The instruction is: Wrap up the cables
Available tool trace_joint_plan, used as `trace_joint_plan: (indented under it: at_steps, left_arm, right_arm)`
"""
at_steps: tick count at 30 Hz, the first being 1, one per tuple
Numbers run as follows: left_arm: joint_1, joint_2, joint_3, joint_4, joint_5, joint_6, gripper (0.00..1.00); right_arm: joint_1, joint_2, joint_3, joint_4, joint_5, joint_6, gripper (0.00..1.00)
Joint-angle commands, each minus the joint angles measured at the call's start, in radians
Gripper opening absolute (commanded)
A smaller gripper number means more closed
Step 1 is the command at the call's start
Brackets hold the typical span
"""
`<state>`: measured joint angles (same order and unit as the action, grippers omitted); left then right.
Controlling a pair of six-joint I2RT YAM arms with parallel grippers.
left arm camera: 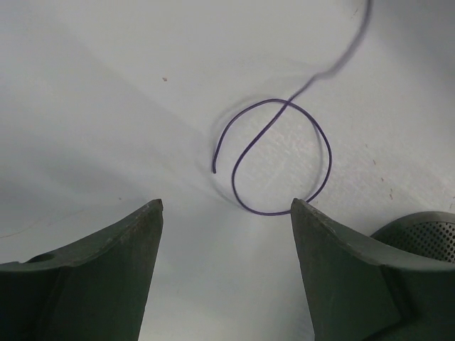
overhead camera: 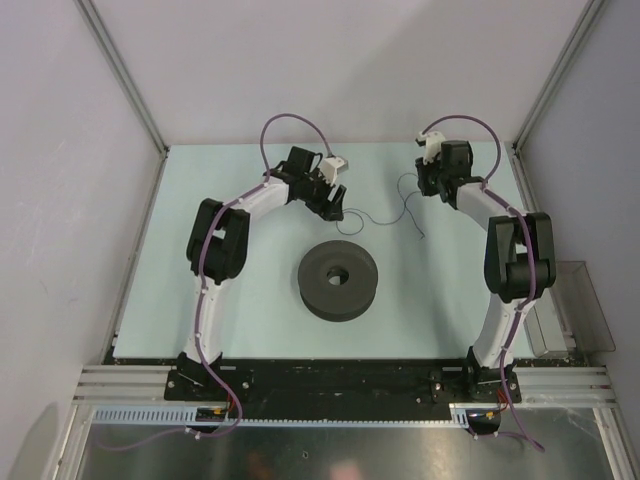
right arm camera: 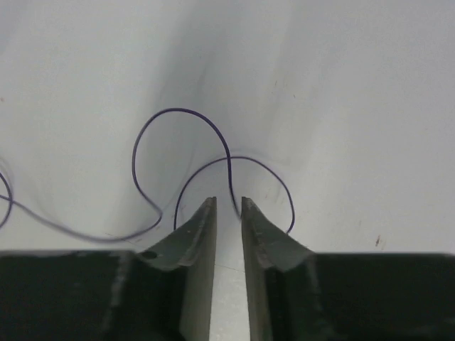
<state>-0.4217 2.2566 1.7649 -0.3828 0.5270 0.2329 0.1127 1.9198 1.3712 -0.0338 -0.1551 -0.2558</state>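
The left claw [left arm camera: 226,206] stands wide apart and holds nothing. It hangs low over the pale desk [overhead camera: 450,290], on the far left of the middle. Just beyond its fingertips [left arm camera: 146,213], the cable [left arm camera: 330,153] lies in a loose round loop on the desk. The cable's free end sits inside the span of the two fingers, and another strand runs off far and to the right. In the left wrist view, the right fingertip covers the loop's near edge.

The right claw [right arm camera: 227,202] is at the far right of the desk. Its jaws are parted by only a narrow slit. A strand of the cable drops from a high arch straight into the mouth of that slit. Whether the pads touch it I cannot tell. A second, lower curve of the cable bends around the fingertips, and a long tail trails off to the left.

Seen from above, the thin dark cable spans the desk between the two claws. Nearer, at the middle of the desk, rests the round dark grey spool [overhead camera: 315,275], apart from the cable.
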Motion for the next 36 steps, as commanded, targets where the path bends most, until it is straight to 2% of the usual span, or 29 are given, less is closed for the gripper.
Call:
trace_joint_plan:
  at_steps: [1,3,5,7,14,18,24,27,30,36]
  left_arm:
    - [-0.015,0.006,0.061,0.019,0.010,-0.059,0.77]
    - [-0.015,0.002,0.059,0.020,0.003,-0.063,0.77]
    - [-0.016,-0.004,0.053,0.021,0.001,-0.062,0.77]
    - [-0.016,-0.011,0.045,0.022,0.002,-0.060,0.77]
    - [-0.013,-0.029,0.031,0.030,0.003,-0.061,0.77]
    - [-0.010,-0.041,0.028,0.032,0.009,-0.063,0.78]
    - [-0.005,-0.062,0.014,0.033,0.023,-0.059,0.78]
    - [-0.004,-0.068,0.011,0.032,0.026,-0.058,0.78]
    - [-0.002,-0.069,0.009,0.034,0.029,-0.059,0.78]
    - [0.001,-0.081,0.000,0.035,0.031,-0.061,0.78]
  right_arm:
    - [-0.012,0.025,0.095,-0.139,-0.017,0.016,0.39]
    - [-0.031,0.021,0.119,-0.220,-0.046,0.042,0.56]
    - [-0.052,0.004,0.128,-0.289,-0.091,0.070,0.65]
    - [-0.069,-0.016,0.129,-0.356,-0.146,0.081,0.69]
    - [-0.091,-0.040,0.088,-0.501,-0.275,0.081,0.73]
    - [-0.074,-0.040,0.034,-0.507,-0.290,0.035,0.74]
    - [-0.053,-0.035,-0.024,-0.470,-0.270,-0.053,0.81]
    - [-0.038,-0.022,-0.037,-0.453,-0.217,-0.070,0.81]
    - [-0.022,-0.004,-0.043,-0.435,-0.146,-0.078,0.76]
    - [-0.019,0.023,-0.052,-0.402,-0.062,-0.077,0.52]
